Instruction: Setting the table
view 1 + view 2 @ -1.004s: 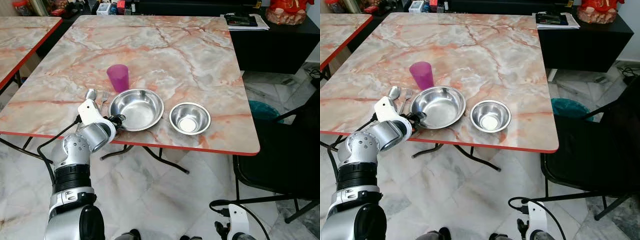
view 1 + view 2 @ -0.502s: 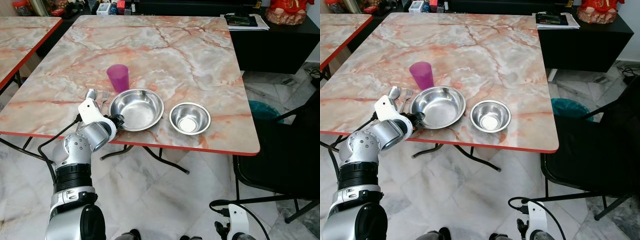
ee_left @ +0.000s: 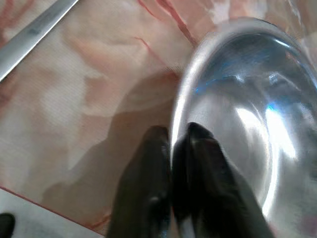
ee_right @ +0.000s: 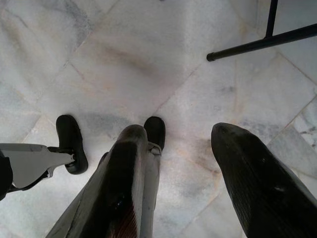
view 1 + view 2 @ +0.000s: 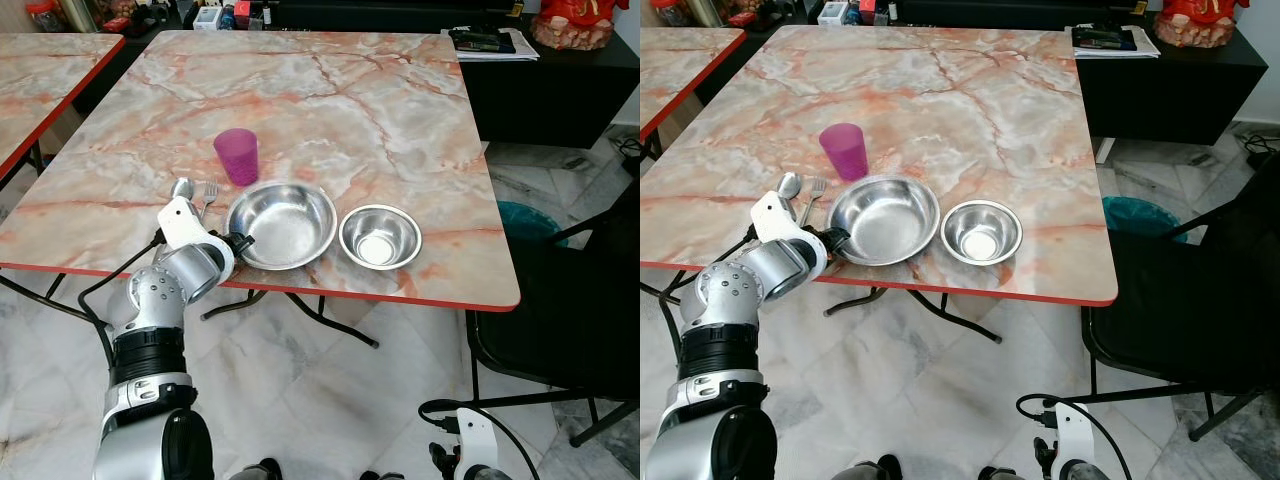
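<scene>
- The left gripper (image 5: 240,243) sits at the near left rim of the large steel bowl (image 5: 283,224), its two black fingers (image 3: 148,163) pinched together on that rim, one outside and one inside the bowl.
- The large steel bowl rests on the marble table (image 5: 380,110), close to the near edge.
- A small steel bowl (image 5: 380,237) stands just right of the large one, the two rims close together or perhaps touching.
- A purple cup (image 5: 237,156) stands upright just beyond the large bowl, to its far left.
- A spoon (image 5: 181,190) and fork (image 5: 208,194) lie side by side left of the large bowl.
- The right gripper (image 4: 183,163) hangs idle over the marble floor (image 4: 124,59), fingers spread apart and holding nothing.
- A black chair (image 5: 570,300) stands to the right of the table.
</scene>
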You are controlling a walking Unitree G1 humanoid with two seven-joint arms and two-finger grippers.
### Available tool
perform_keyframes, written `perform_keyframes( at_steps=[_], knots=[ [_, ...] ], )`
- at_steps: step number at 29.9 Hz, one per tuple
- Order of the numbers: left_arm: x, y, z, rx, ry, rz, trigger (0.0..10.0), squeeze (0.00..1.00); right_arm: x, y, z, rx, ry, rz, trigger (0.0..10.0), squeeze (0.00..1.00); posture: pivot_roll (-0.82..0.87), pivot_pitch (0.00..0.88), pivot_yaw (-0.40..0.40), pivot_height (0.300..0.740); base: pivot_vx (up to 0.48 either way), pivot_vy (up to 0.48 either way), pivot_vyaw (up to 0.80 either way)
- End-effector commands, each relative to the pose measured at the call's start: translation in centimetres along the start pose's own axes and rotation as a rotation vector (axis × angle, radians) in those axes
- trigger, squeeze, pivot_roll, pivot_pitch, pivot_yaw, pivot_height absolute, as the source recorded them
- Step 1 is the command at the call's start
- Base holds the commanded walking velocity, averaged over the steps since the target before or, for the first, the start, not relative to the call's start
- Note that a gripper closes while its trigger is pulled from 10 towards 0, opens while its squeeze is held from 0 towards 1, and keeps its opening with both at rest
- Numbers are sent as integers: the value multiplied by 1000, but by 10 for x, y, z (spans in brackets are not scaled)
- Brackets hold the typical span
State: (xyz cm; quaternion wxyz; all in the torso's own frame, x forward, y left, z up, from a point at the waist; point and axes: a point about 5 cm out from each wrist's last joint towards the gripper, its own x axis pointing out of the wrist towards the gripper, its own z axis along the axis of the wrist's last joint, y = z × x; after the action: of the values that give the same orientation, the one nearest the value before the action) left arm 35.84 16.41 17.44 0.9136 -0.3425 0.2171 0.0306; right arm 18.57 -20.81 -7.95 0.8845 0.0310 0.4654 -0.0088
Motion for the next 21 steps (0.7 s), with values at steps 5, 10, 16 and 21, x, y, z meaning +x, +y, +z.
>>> perform_keyframes(
  at_steps=[5,10,16,21],
  knots=[
    [1,2,-2,-2,10,26,0,0,-1,1,-6,15,16,-3,10000,0,23,162,22,740,0,0,0],
    [1,4,-1,-6,-5,45,0,0,-1,1,-6,9,18,-2,10000,0,24,161,21,740,0,0,0],
    [-5,9,5,48,-63,98,0,0,-1,0,-6,9,18,-1,10000,0,28,158,14,740,0,0,0],
    [-10,4,12,76,-116,42,10000,0,-1,0,-5,3,19,0,10000,0,31,157,8,740,0,0,0]
  ],
)
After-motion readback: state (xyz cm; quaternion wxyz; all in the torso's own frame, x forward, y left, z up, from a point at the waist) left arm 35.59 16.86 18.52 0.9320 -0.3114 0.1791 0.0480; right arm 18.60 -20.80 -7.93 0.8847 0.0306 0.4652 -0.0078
